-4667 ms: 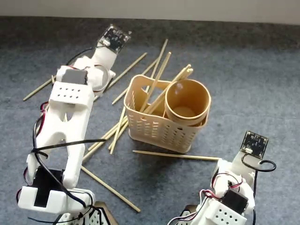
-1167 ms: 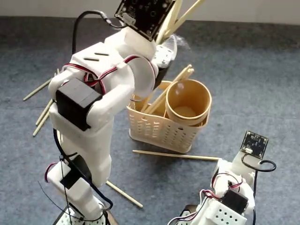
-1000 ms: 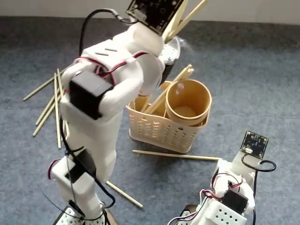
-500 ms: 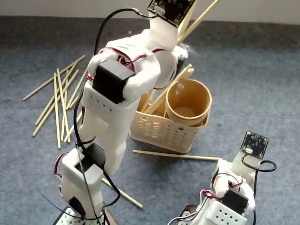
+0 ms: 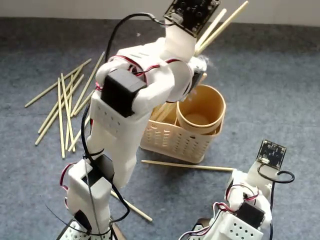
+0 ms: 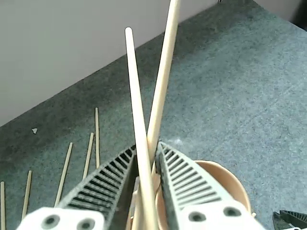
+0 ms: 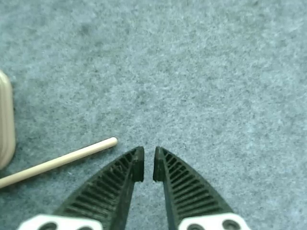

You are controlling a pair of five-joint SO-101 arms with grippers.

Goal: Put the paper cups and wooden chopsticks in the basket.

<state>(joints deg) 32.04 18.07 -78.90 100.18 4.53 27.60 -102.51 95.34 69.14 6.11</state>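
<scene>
My left gripper (image 6: 147, 149) is shut on two wooden chopsticks (image 6: 144, 96) that cross between its fingers and stick out past them. In the high view the left arm stands raised over the cream basket (image 5: 172, 139), and the held chopsticks (image 5: 222, 22) point up to the back right. A tan paper cup (image 5: 200, 107) sits upright in the basket, and the cup's rim (image 6: 229, 178) lies just below the left gripper. One chopstick (image 5: 187, 166) lies on the carpet in front of the basket. Its tip (image 7: 76, 154) is beside my right gripper (image 7: 147, 165), which is shut, empty and low over the carpet.
Several loose chopsticks (image 5: 65, 112) lie scattered on the grey carpet left of the basket, and another chopstick (image 5: 132, 210) lies near the left arm's base. The right arm (image 5: 250, 212) rests at the front right. The basket's corner (image 7: 5, 120) borders the right wrist view.
The left arm has risen from the chopstick pile at the back left with two chopsticks and swung right over the basket. The right arm has kept still.
</scene>
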